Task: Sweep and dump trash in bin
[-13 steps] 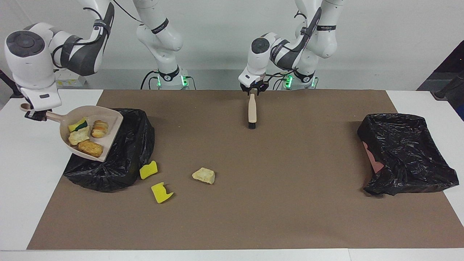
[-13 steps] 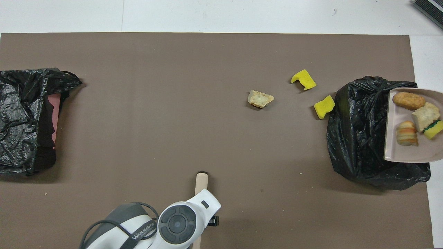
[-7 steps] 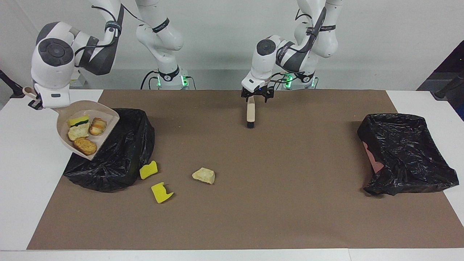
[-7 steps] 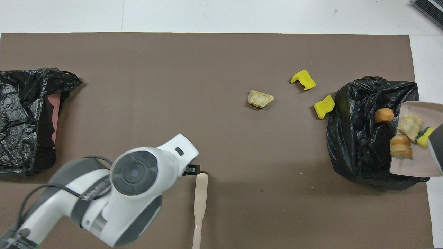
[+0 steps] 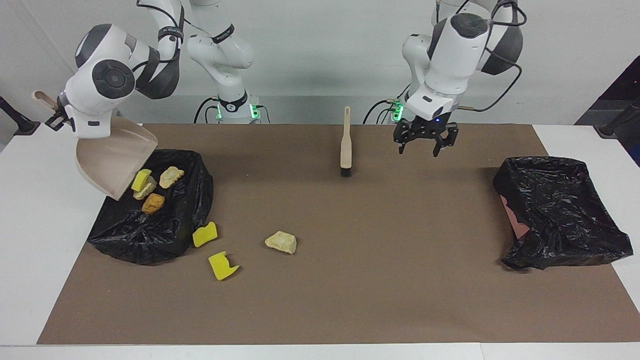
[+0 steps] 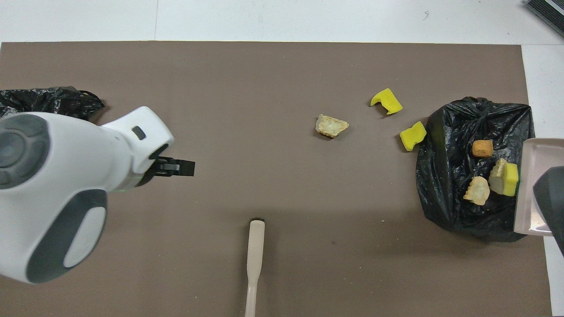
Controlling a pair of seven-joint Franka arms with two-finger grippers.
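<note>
Trash in the black bin beneath the dustpan clenched by right gripper; left gripper released.

scraps in bin, brush mid-table

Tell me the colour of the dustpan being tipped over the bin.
Pale beige. The dustpan shows best in the facing view, tilted over the black-lined bin.

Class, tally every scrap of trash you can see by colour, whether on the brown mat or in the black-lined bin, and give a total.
Yellow sponge pieces: 3 — two on the mat, one in the bin.
Pale beige crusty chunks: 3 — one on the mat, two in the bin.
Golden-brown bread-like lump: 1 — in the bin.
Total: 7
</note>
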